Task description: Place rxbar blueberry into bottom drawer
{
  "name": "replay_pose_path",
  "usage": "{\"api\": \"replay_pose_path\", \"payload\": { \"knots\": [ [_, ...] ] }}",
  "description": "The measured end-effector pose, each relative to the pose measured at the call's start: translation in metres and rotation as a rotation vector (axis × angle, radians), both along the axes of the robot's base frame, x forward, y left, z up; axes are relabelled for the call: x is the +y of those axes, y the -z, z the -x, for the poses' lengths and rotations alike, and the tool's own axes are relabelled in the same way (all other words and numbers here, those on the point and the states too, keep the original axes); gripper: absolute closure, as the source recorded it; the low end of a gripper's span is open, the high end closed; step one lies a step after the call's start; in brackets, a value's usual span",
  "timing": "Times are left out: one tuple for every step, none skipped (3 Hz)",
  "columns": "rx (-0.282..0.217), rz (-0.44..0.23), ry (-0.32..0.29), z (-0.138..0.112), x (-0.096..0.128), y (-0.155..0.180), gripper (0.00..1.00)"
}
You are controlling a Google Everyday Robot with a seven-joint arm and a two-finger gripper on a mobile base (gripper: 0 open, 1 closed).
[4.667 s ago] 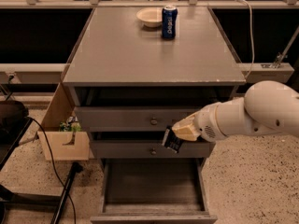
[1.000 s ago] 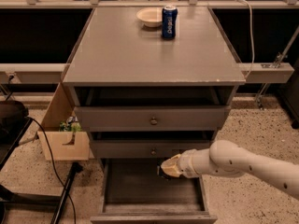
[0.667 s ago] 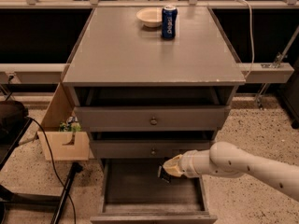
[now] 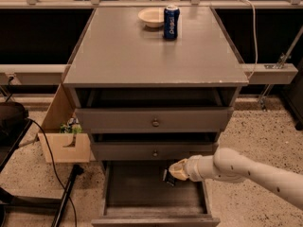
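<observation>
The bottom drawer [image 4: 154, 212] is pulled open, showing its plain grey floor. My gripper [image 4: 173, 172] reaches in from the right on the white arm and hangs over the drawer's back right part, just under the middle drawer's front. A small dark bar, the rxbar blueberry [image 4: 168, 178], sticks down from the gripper's tip, above the drawer floor.
The two upper drawers [image 4: 154, 121] with round knobs are close above the gripper. A blue soda can [image 4: 171, 21] and a white bowl [image 4: 151, 17] stand at the back of the cabinet top. A cardboard box [image 4: 64, 143] and cables lie on the floor at left.
The arm has dropped from in front of the middle drawer down into the open bottom drawer with the bar. Over the last second it has moved a short way.
</observation>
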State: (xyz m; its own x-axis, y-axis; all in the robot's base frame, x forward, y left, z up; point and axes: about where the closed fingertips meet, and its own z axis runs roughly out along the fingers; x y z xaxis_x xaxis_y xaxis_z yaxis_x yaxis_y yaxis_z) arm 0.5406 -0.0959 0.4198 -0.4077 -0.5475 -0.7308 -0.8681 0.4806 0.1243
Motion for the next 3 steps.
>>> {"api": "replay_pose_path", "payload": {
  "knots": [
    [0.0, 0.004, -0.002, -0.007, -0.008, 0.023, 1.0],
    [0.06, 0.032, -0.009, -0.018, -0.022, 0.083, 1.0],
    [0.06, 0.032, -0.009, -0.018, -0.022, 0.083, 1.0]
  ]
}}
